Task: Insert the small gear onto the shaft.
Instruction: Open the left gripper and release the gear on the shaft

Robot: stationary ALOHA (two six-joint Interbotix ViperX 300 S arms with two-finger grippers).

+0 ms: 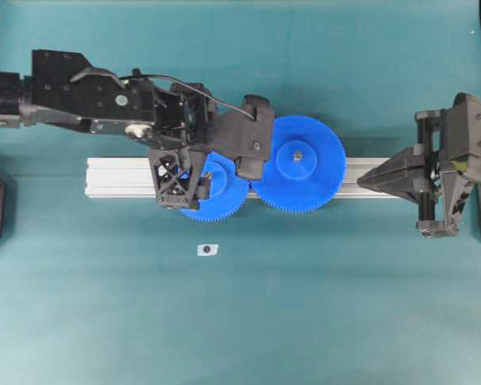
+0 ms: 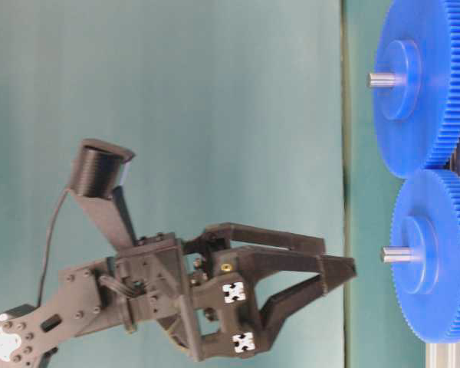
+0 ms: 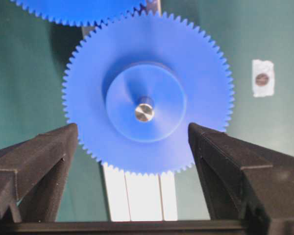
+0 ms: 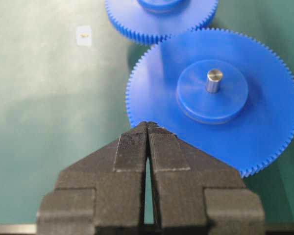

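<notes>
My left gripper (image 3: 132,147) stands released, fingers (image 3: 39,161) spread wide and empty above the small gear (image 3: 148,93), touching nothing. That gear sits seated on the shaft (image 3: 144,111), whose silvery tip shows through the hub centre, over the aluminium rail (image 1: 120,176). Its teeth meet those of the larger gear (image 1: 298,163) beside it. My right gripper (image 4: 148,134) is clenched on nothing, well apart at the rail's far end. A small white tag (image 1: 208,249) lies on the green mat (image 1: 240,321).

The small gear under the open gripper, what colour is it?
Bright blue all over. The small gear shows best in the left wrist view, a grey pin through its hub.
</notes>
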